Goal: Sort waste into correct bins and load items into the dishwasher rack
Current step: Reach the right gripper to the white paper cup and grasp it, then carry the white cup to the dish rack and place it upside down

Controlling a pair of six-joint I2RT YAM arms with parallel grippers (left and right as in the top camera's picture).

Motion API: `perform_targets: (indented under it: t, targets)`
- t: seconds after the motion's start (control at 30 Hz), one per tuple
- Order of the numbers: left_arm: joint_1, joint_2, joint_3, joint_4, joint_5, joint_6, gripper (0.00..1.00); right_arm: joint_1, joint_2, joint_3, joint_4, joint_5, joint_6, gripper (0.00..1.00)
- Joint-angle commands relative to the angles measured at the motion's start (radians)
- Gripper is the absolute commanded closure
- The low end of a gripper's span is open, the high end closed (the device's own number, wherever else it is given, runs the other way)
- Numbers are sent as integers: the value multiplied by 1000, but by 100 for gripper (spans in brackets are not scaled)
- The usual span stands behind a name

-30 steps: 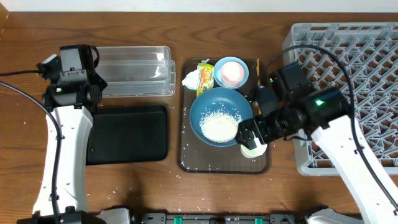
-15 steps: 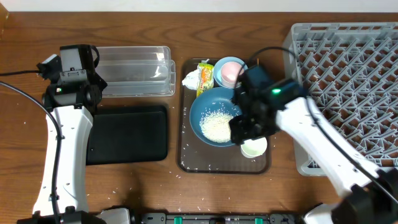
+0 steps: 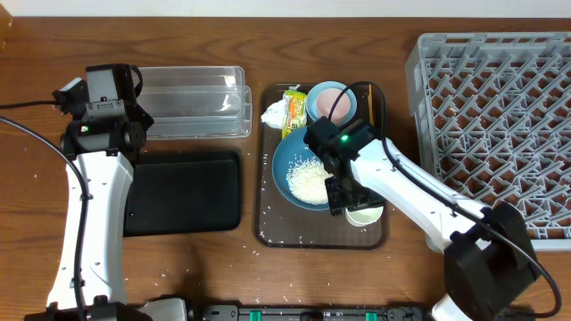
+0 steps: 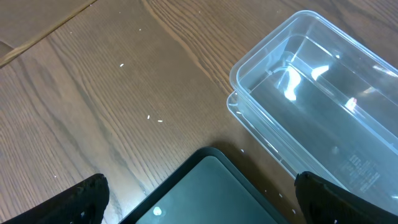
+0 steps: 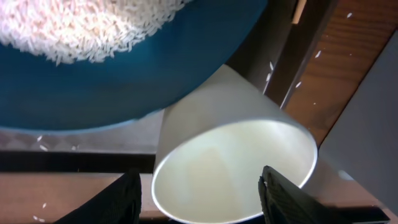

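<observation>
Moved since a second ago: your right arm, downward over the brown serving tray [image 3: 268,223]; left arm unchanged.

Right gripper [image 5: 200,186]: half-closed, one finger outside the white cup [image 5: 236,143], the other over its mouth. You cannot tell whether the pads have met its wall.

White cup: mouth up on the tray, just beside the large blue bowl [image 3: 285,156], which holds the rice [image 3: 308,183].

Left gripper [image 4: 202,186]: fully spread, empty, above the black tray [image 3: 183,192] and clear tub [image 3: 192,102].

Step in hand, by your reading: picking the cup for the rack.

Next move calls for: a firm squeeze, a straight lift clear of the bowl rim, then carriage right to a rack cell.
</observation>
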Motion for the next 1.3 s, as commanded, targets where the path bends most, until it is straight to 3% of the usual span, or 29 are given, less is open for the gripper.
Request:
perform_targets:
  t: [0.0, 0.2, 0.63, 1.27]
  targets:
    - [2, 2, -1, -3, -16, -5, 2, 10, 18, 10, 19, 0, 40, 43]
    - [2, 2, -1, -3, -16, -5, 2, 18, 24, 9, 44, -28, 40, 51]
    - [2, 2, -1, -3, -16, -5, 2, 20, 24, -37, 102, -24, 41, 57]
    - [2, 2, -1, -3, -16, -5, 2, 10, 22, 12, 43, -23, 43, 99]
